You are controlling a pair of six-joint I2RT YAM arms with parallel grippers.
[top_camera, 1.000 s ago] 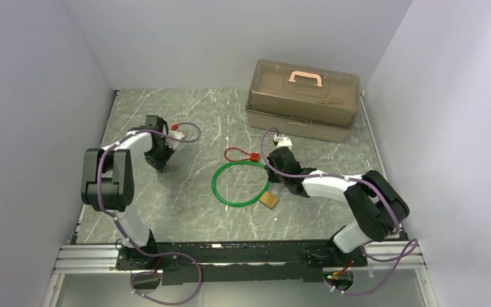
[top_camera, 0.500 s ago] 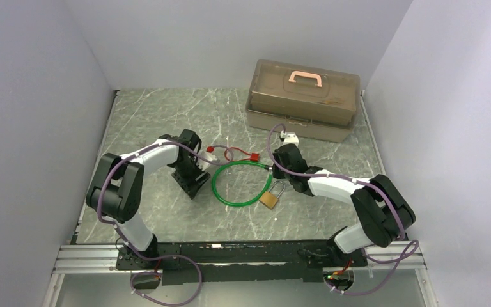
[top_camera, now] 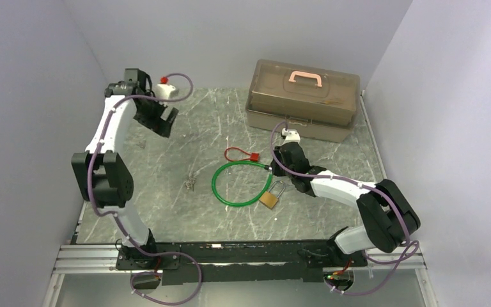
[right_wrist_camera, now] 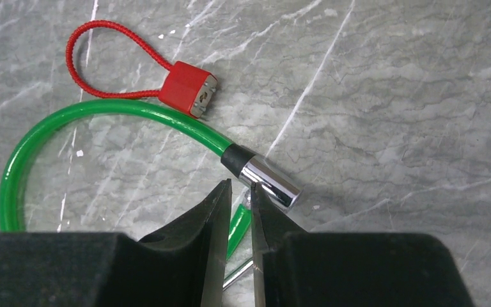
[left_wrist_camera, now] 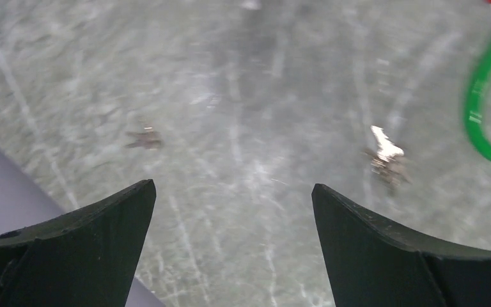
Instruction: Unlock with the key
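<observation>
Plainly, the key (top_camera: pixel 190 185) lies loose on the surface (top_camera: pixel 166 214), left of the green cable (top_camera: pixel 215 185) and well apart from both claws. From above it is only a small pale speck, and the left wrist view gives a blurred glint, so its shape and facing cannot be read. The padlock (top_camera: pixel 269 199) lies at the near right of the cable loop with its shackle toward the far side. Whether it touches the cable is unclear, and its keyhole does not show. The right claw (right_wrist_camera: pixel 239 190) sits low by the cable's chrome end (right_wrist_camera: pixel 270 182), jaws narrow, a thin slit apart, with nothing visibly pinched. Through the slit show a strip of green and a thin metal bar, cut off by the fingers and hard to identify. The red lock (right_wrist_camera: pixel 188 88) with its cord loop lies just beyond the cable. The left claw (left_wrist_camera: pixel 231 188) is raised at the far left, jaws wide and empty. A dark smudge (left_wrist_camera: pixel 146 137) on the surface is too blurred to name. The box (top_camera: pixel 303 99) stands at the far right, its contents dim behind the tinted lid.
</observation>
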